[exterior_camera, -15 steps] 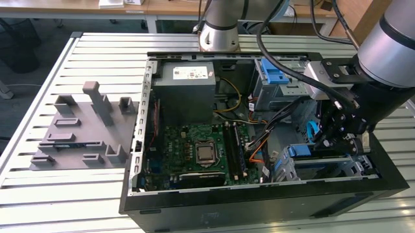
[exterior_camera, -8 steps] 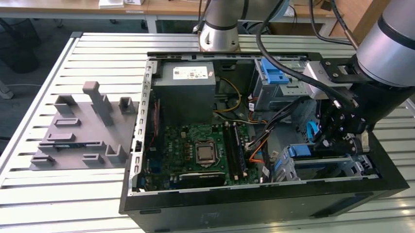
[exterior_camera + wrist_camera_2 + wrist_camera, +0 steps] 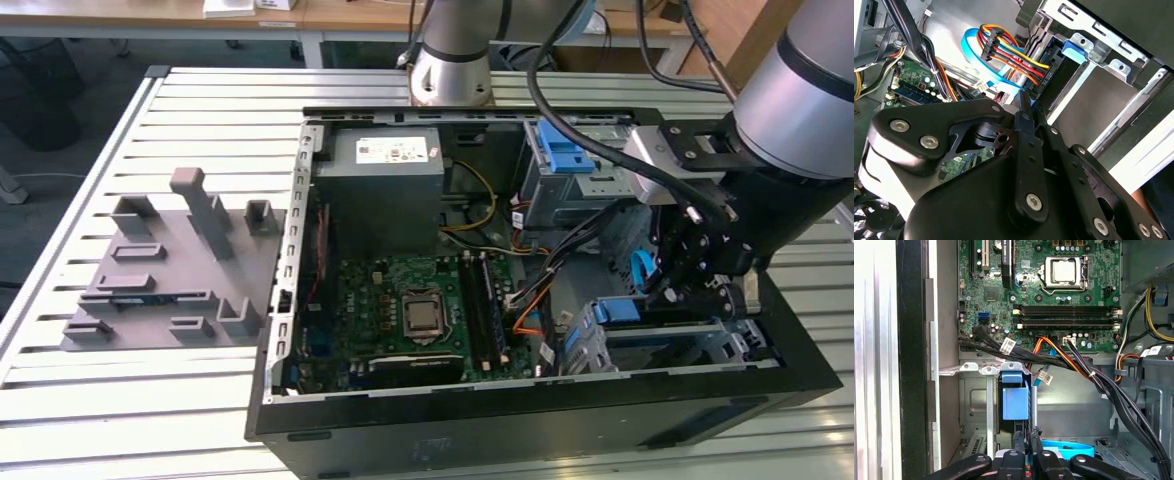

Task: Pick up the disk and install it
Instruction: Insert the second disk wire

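Observation:
The disk [image 3: 1015, 402] stands on edge in the metal drive cage [image 3: 974, 390] at the case's front corner, with its blue rail end facing me. In the exterior view the disk [image 3: 625, 312] shows as a blue piece in the cage [image 3: 667, 340] at the lower right. My gripper [image 3: 1026, 436] hangs just over that blue end, and its two black fingers [image 3: 1018, 440] are close together, most likely with something held between them. In the second wrist view the gripper [image 3: 1029, 105] points at the cage beside the blue tab [image 3: 1075, 48]. Whether the fingertips touch the disk is hidden.
A bundle of black, orange and blue cables [image 3: 1079, 365] runs close beside the cage. The motherboard [image 3: 414, 300] and grey power supply [image 3: 387, 170] take up the case's middle. A blue latch [image 3: 561, 150] sits on the upper bay. A grey fixture [image 3: 174, 260] stands at the exterior view's left.

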### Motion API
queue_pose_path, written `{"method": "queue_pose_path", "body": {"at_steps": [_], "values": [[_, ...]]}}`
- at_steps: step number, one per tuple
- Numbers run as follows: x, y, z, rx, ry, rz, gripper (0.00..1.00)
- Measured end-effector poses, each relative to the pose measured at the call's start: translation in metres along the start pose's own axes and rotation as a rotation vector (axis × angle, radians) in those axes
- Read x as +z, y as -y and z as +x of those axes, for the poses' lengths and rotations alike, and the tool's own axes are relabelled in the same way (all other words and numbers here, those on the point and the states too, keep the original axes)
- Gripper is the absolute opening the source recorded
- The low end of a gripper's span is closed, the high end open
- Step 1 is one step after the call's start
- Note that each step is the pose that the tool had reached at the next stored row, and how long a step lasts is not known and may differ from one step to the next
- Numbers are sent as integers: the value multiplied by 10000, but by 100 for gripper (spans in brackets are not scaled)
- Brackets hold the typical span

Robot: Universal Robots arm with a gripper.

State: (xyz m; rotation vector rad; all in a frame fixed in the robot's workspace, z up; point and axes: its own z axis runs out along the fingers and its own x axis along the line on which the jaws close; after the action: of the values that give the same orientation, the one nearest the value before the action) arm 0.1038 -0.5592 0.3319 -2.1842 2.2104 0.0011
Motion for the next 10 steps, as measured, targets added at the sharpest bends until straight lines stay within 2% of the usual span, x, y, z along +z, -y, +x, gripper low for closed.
{"method": "queue_pose_path", "body": {"at_steps": [6,7,10], "values": [[0,0,0,0,0,0,17],[0,0,0,0,0,0,23],[0,0,0,-1,0,-1,23]]}}
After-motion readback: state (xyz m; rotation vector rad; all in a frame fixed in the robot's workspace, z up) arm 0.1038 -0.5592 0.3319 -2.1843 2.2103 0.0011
